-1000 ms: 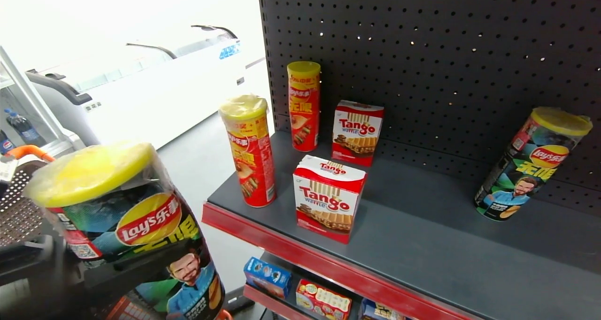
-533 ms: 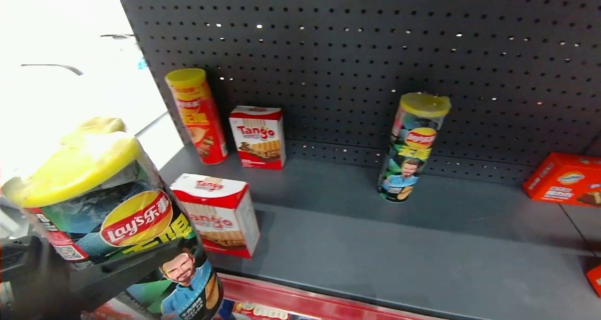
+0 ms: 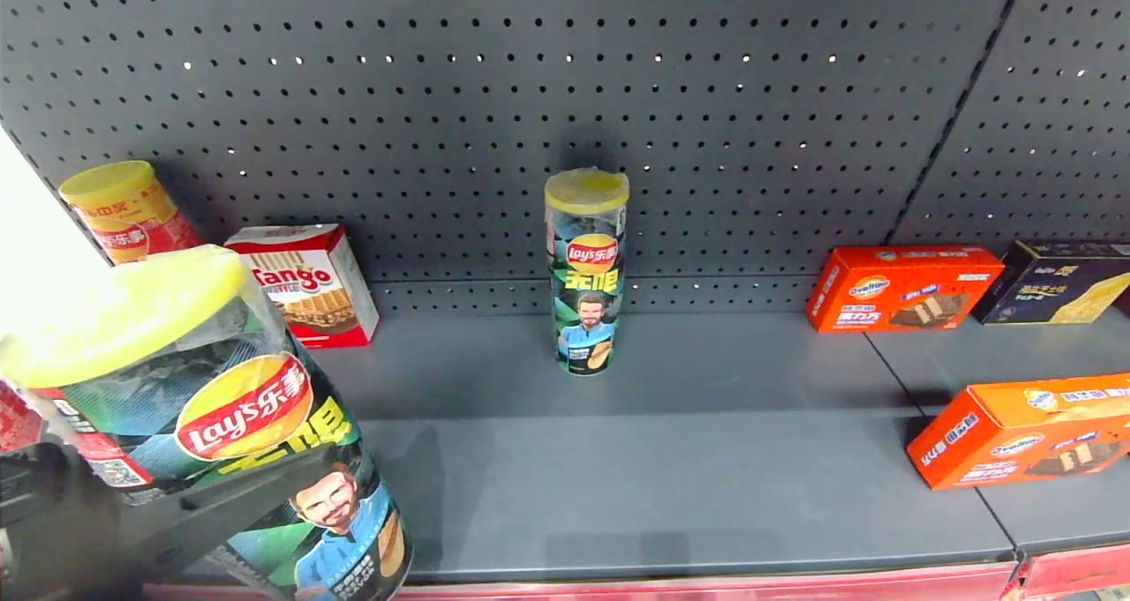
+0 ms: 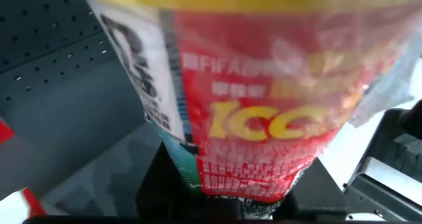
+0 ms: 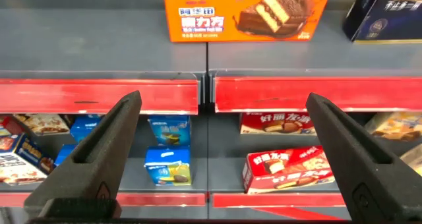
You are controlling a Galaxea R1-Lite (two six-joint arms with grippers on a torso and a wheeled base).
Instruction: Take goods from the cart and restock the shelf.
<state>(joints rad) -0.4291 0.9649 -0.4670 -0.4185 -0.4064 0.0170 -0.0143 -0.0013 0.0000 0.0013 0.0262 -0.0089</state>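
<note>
Looks like the placing step: goods out of the cart, not yet down on the wide dark grey metal shelf with its perforated back panel. Plenty of bare board along the front edge and through the middle. Up at the front-left corner, tilted a little, base apparently clear of the board: a tall cylindrical chip can with yellow plastic lid and green-and-blue printed wrap. Next, most likely: carry it inward past the front edge, bring it upright, then set it down on the bare stretch in front of or beside the matching green-and-blue can standing upright at the middle of the back edge. Worth keeping clear of the red-and-white cardboard waffle box near the back-left corner. Left gripper clamped round the lower half of the held can, black fingers pressed against its sides, parted just to the can's width. Right gripper spread wide, nothing between its fingers, facing the red front edge of the shelf, a flat orange cardboard cake box lying on the board beyond.
</note>
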